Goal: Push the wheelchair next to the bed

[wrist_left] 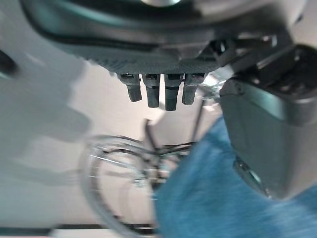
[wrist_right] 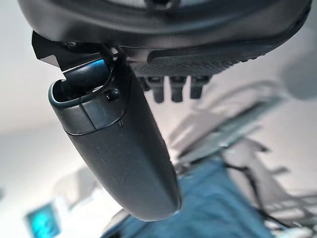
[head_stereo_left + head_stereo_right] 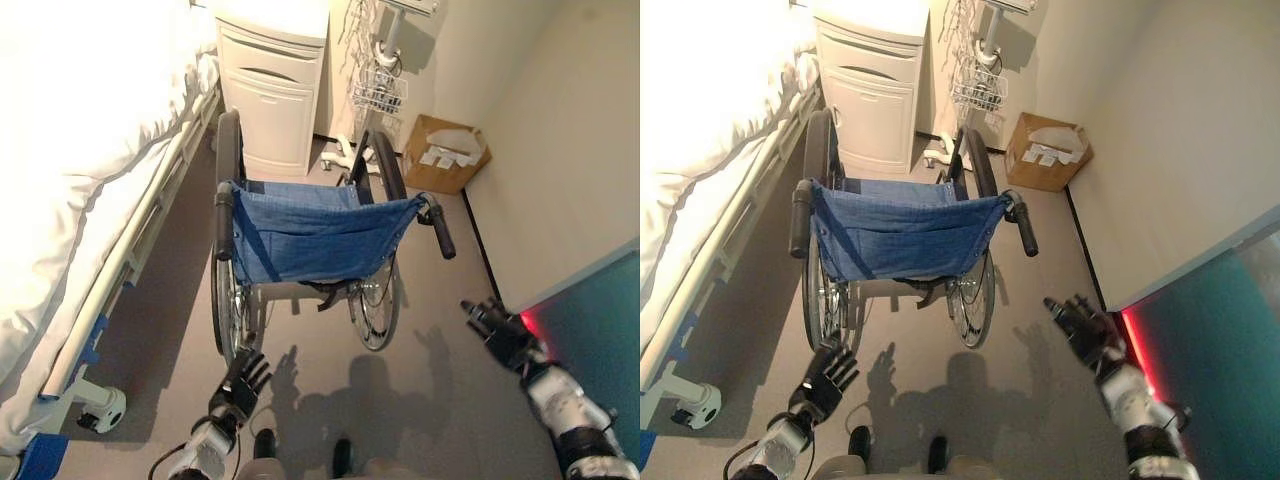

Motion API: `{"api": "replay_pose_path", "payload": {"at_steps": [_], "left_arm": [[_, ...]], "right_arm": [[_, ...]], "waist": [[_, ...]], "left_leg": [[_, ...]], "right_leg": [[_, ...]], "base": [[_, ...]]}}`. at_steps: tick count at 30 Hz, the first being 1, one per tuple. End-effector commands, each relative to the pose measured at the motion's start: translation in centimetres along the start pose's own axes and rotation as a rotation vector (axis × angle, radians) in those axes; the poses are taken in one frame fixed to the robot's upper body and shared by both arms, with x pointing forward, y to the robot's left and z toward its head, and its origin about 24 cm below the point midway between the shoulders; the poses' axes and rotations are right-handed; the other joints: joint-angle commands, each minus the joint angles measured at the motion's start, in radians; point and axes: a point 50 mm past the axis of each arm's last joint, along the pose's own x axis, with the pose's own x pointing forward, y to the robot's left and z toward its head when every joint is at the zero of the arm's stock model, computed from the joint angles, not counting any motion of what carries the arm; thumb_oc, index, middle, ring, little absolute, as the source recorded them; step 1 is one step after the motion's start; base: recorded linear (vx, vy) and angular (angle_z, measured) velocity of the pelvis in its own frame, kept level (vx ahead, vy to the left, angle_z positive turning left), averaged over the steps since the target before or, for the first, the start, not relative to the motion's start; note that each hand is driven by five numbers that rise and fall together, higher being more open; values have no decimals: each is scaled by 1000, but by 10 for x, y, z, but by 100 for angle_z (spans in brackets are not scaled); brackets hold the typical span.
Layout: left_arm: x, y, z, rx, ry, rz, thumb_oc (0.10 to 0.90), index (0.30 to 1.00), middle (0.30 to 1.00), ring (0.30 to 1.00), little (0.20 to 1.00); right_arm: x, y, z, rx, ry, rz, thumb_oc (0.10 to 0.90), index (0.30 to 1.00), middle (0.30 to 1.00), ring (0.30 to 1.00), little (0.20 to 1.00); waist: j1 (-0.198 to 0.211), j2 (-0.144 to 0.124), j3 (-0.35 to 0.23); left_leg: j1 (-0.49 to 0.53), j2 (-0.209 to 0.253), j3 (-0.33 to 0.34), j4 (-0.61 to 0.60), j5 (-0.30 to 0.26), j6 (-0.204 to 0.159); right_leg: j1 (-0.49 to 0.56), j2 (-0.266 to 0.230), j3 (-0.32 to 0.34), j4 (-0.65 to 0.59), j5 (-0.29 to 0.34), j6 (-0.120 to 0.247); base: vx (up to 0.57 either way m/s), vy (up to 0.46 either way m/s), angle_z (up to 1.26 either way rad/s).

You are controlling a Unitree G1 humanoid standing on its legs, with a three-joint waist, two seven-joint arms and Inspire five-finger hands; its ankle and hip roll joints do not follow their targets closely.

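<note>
A wheelchair (image 3: 310, 235) with a blue cloth back and two black push handles stands in the aisle, its back toward me. The bed (image 3: 80, 170) with white covers and a side rail runs along the left, a gap of floor between it and the chair. My left hand (image 3: 240, 385) hangs low behind the chair's left wheel, open, touching nothing. My right hand (image 3: 500, 330) is out to the right, below the right push handle (image 3: 442, 232), open and clear of it. The blue cloth (image 1: 223, 193) and a wheel (image 1: 119, 183) show past my left fingers.
A white bedside cabinet (image 3: 270, 90) stands ahead of the chair by the bed's head. A pole stand with a wire basket (image 3: 380, 95) and a cardboard box (image 3: 445, 152) sit near the far wall. A wall (image 3: 560, 150) closes the right side.
</note>
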Motion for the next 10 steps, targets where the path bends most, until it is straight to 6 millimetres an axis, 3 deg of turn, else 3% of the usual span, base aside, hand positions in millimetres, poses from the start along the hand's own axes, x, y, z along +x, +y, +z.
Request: {"api": "replay_pose_path", "payload": {"at_steps": [1,10], "left_arm": [[8,-33,5,223,-39,-154,800,900,900,900,900],[6,-63,-6,589,-116,-256,800,900,900,900,900]], "right_arm": [[5,25,25,-98,-200,138,800,900,900,900,900],[-3,38,-69,-112,41,215,800,900,900,900,900]], "waist": [[19,92,-36],[5,167,-28]], "left_leg": [[33,5,35,74,-171,27],[29,-12,28,73,-155,21]], "right_leg": [[-102,1,30,148,-25,45],[-114,-7,37,171,-51,30]], "base": [[-13,51,-1],[-2,97,1]]}}
